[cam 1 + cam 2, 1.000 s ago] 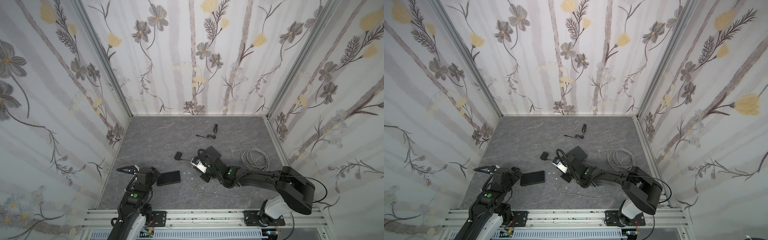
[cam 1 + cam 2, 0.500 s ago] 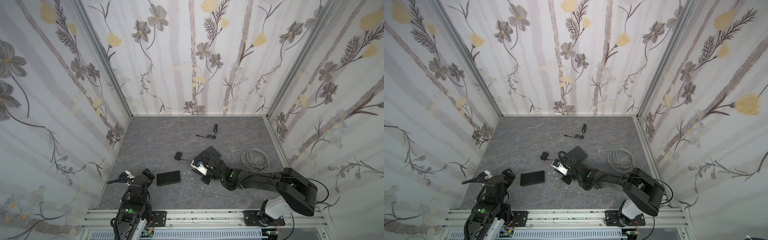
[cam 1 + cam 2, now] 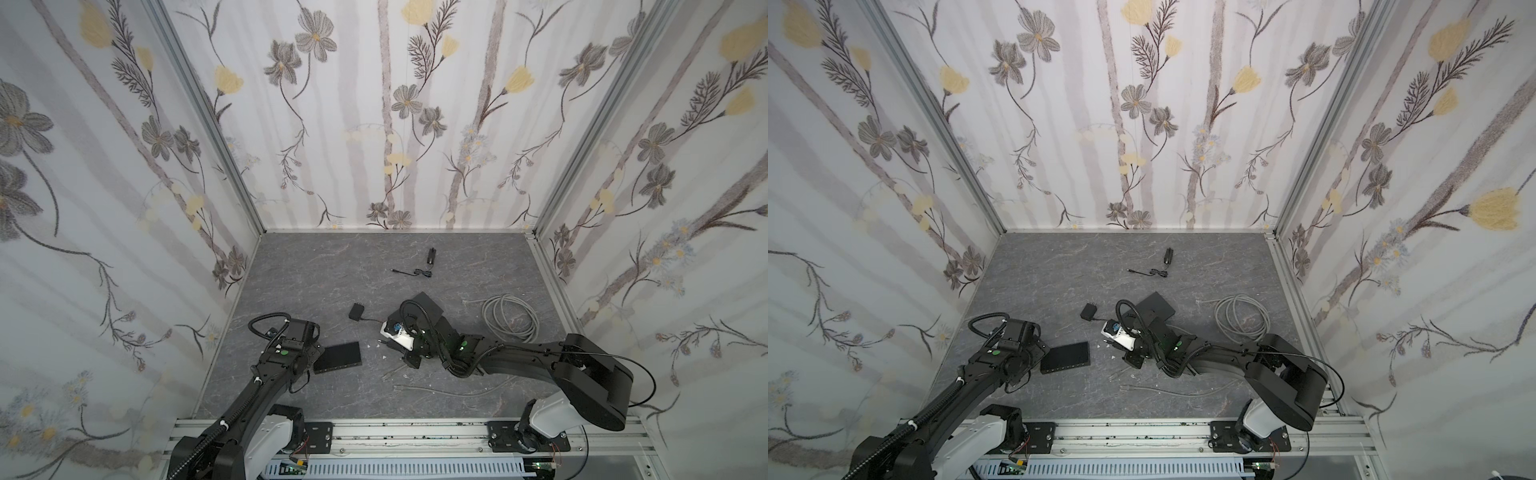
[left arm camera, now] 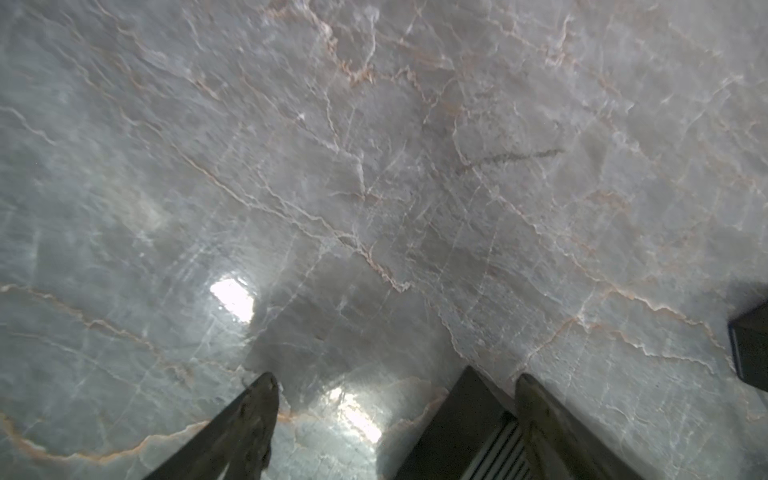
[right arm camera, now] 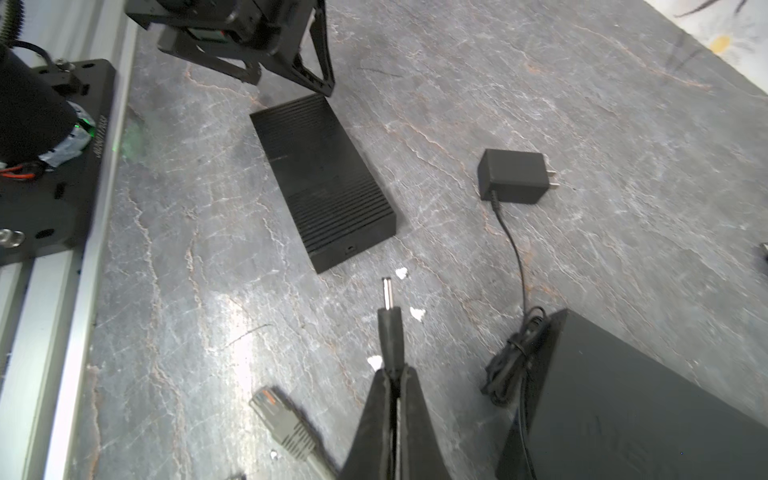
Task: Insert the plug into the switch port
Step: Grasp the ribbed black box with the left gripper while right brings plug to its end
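Pinching the plug (image 5: 390, 328) in the clamped right gripper (image 5: 395, 374), tip near the switch (image 5: 324, 178) toward the surface's (image 3: 332, 270) front-left corner; left gripper (image 4: 397, 378) spread wide astride its far end, mostly cut off; port (image 5: 350, 248) barely discernible.

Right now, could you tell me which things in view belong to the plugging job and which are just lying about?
Job in hand:
plug, pinched in the right gripper; switch; left gripper, open at the switch's end; power adapter, likely the plug's.

Lying about:
grey coiled cable; network connector; second black box; small black lead at the back.
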Controlling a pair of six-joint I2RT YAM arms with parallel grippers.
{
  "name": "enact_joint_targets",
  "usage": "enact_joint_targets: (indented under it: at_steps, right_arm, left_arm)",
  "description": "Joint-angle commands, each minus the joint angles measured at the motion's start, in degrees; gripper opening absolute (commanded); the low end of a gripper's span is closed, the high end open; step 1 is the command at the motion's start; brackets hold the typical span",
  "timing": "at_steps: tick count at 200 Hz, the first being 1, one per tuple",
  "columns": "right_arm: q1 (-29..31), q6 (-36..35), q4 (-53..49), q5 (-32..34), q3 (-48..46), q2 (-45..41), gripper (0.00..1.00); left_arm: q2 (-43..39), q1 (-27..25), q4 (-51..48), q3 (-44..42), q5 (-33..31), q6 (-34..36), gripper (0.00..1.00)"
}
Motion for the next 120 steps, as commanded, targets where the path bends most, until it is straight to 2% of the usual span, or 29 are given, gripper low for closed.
enact_joint_targets:
  at_steps: [1,17,44,79,120]
  right_arm:
    - [0.39,-1.99,-5.31,-5.91,4.64,3.38,0.0]
    - [0.92,-2.06,-8.35,-6.49,7.41,5.98,0.0]
    - [1.25,-0.77,-10.77,-6.59,10.14,8.04,0.0]
    - [1.23,-0.41,-13.28,-5.34,11.57,9.34,0.0]
    - [0.22,-1.85,-16.19,-3.4,11.67,11.54,0.0]
  left_arm:
    - [-0.75,0.02,2.09,-0.21,2.3,-0.33,0.86]
    - [-1.84,0.19,4.01,-0.6,3.91,0.9,0.82]
    - [-1.23,0.42,8.74,-0.96,10.05,1.93,0.8]
    - [2.34,0.39,17.07,-2.93,17.22,-0.25,0.8]
    - [6.64,0.37,23.85,-0.3,20.59,-0.53,0.8]
